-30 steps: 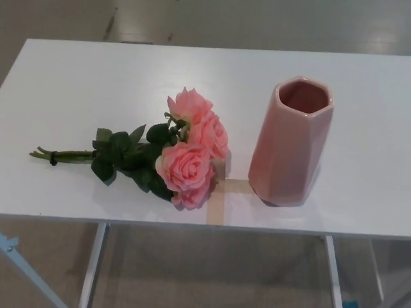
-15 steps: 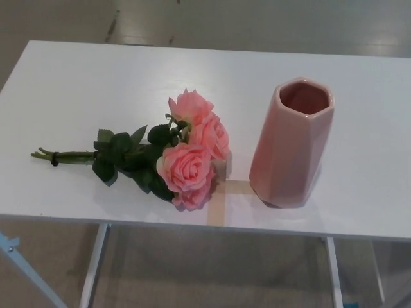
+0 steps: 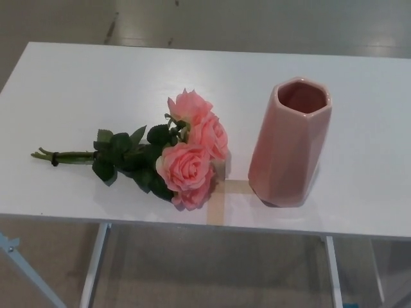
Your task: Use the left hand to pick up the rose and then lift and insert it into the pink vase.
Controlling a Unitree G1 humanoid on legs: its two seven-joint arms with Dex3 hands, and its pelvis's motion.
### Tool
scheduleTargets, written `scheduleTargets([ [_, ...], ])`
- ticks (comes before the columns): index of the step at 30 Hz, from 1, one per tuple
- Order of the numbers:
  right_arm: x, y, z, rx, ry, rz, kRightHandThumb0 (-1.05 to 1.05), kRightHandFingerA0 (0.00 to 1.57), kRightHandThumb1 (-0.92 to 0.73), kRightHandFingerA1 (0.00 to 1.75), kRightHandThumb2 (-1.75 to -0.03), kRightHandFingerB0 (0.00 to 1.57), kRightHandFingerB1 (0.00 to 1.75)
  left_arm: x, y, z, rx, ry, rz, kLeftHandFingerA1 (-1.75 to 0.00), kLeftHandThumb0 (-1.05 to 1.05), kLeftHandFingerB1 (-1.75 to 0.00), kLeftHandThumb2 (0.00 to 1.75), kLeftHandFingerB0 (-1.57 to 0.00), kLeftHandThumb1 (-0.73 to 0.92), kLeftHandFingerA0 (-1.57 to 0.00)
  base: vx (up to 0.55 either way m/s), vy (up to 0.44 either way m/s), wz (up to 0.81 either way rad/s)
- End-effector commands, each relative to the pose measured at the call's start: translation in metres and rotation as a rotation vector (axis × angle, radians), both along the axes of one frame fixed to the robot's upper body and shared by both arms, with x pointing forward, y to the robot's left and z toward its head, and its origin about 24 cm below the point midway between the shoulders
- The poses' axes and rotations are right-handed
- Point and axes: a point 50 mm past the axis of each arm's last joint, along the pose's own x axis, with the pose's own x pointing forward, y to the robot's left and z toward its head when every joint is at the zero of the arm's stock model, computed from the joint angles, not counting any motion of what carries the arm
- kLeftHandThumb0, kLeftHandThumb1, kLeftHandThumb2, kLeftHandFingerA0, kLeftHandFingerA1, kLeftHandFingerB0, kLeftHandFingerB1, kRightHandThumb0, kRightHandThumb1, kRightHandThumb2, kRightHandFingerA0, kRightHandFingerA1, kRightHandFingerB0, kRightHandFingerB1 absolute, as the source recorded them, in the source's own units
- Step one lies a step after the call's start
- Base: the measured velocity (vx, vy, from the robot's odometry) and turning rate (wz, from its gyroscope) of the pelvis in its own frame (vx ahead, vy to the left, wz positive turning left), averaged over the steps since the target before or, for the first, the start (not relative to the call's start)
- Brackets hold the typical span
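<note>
Nothing moved: rose [image 3: 186, 157] lies beside upright pink vase [image 3: 290, 144]; neither robot hand visible.

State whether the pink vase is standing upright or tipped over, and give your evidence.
Upright. The pink vase stands on its base on the white table, its open mouth facing up, apart from the roses lying beside it.

— Was either hand in the frame?
— No. Neither the left nor the right hand showed anywhere, from the lower edge to the upper corners; no arm either.
</note>
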Motion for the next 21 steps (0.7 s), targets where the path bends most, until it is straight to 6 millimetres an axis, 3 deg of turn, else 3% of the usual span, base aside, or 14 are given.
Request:
scheduleTargets([
  [1, -0.002, -0.004, 0.001, -0.007, 0.006, 0.004, -0.4, 0.7, -0.64, 0.44, -0.6, 0.59, 0.39, -0.021, 0.01, 0.033, -0.159, -0.03, -0.274, -0.37, -0.43, -0.36, 0.54, -0.43, 0.45, -0.4, 0.0, 0.0, 0.0],
  [4, -0.002, -0.004, 0.0, -0.012, 0.017, 0.015, -0.4, 0.69, -0.64, 0.43, -0.6, 0.58, 0.39, -0.025, 0.012, 0.048, -0.23, -0.051, -0.36, -0.37, -0.4, -0.36, 0.54, -0.42, 0.45, -0.38, 0.0, 0.0, 0.0],
  [7, -0.002, -0.004, 0.0, -0.012, 0.017, 0.015, -0.4, 0.69, -0.64, 0.43, -0.6, 0.58, 0.39, -0.025, 0.012, 0.049, -0.235, -0.052, -0.362, -0.37, -0.4, -0.36, 0.54, -0.42, 0.45, -0.38, 0.0, 0.0, 0.0],
  [9, -0.002, -0.004, 0.0, -0.018, 0.021, 0.021, -0.4, 0.7, -0.65, 0.43, -0.6, 0.58, 0.39, -0.021, 0.012, 0.087, -0.339, -0.179, -0.47, -0.39, -0.39, -0.36, 0.54, -0.41, 0.45, -0.37, 0.0, 0.0, 0.0],
  [13, -0.002, -0.004, 0.0, -0.018, 0.019, 0.019, -0.4, 0.7, -0.65, 0.43, -0.6, 0.58, 0.39, -0.02, 0.011, 0.095, -0.355, -0.2, -0.492, -0.39, -0.4, -0.36, 0.54, -0.41, 0.45, -0.38, 0.0, 0.0, 0.0],
  [14, -0.001, -0.003, 0.001, -0.013, 0.017, 0.015, -0.39, 0.72, -0.64, 0.44, -0.6, 0.6, 0.39, -0.017, 0.009, 0.116, -0.383, -0.277, -0.552, -0.49, -0.53, -0.44, 0.69, -0.35, 0.36, -0.36, 0.0, 0.0, 0.0],
  [18, 0.0, -0.003, 0.001, -0.01, 0.018, 0.018, -0.39, 0.72, -0.64, 0.44, -0.6, 0.59, 0.39, -0.017, 0.005, 0.133, -0.413, -0.331, -0.6, -0.49, -0.52, -0.44, 0.7, -0.33, 0.35, -0.37, 0.0, 0.0, 0.0],
  [19, 0.0, -0.003, 0.001, 0.0, 0.013, 0.006, -0.39, 0.7, -0.64, 0.44, -0.6, 0.59, 0.39, -0.018, 0.001, 0.151, -0.424, -0.379, -0.641, -0.41, -0.47, -0.35, 0.53, -0.39, 0.4, -0.4, 0.0, 0.0, 0.0],
  [21, 0.0, -0.004, 0.001, 0.001, 0.012, 0.005, -0.39, 0.7, -0.64, 0.44, -0.6, 0.59, 0.39, -0.018, 0.0, 0.153, -0.428, -0.384, -0.646, -0.41, -0.47, -0.35, 0.53, -0.39, 0.4, -0.4, 0.0, 0.0, 0.0],
])
